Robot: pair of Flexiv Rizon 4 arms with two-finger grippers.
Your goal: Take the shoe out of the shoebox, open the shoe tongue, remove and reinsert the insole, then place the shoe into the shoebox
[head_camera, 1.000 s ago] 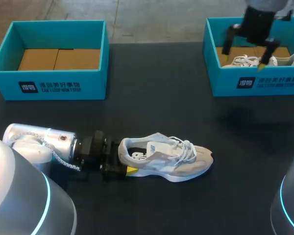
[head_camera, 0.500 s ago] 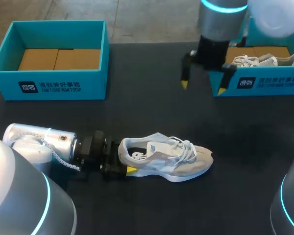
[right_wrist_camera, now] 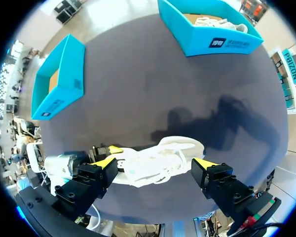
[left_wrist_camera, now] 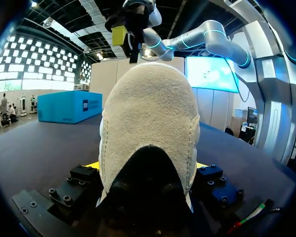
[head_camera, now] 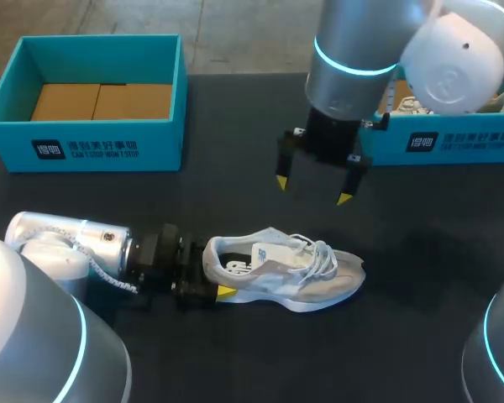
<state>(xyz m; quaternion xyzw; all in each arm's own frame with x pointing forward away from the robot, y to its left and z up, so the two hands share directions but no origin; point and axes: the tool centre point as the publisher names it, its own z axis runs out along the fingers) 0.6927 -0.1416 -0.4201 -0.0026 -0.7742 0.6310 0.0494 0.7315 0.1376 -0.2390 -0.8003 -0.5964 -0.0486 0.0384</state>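
Observation:
A white and beige shoe stands on its sole on the dark table, toe to the right. My left gripper is shut on its heel. In the left wrist view the heel fills the gap between the fingers of the left gripper. My right gripper hangs open above the table, just behind the shoe's laces. In the right wrist view the shoe lies under the right gripper, with nothing between the fingers.
A teal shoebox at the back right holds a second white shoe. Another teal box at the back left has brown cardboard in it. Bare dark table lies between the boxes.
My right arm has left the right shoebox and moved left and forward, coming down over the table near the shoe. The left arm and the shoe have stayed put.

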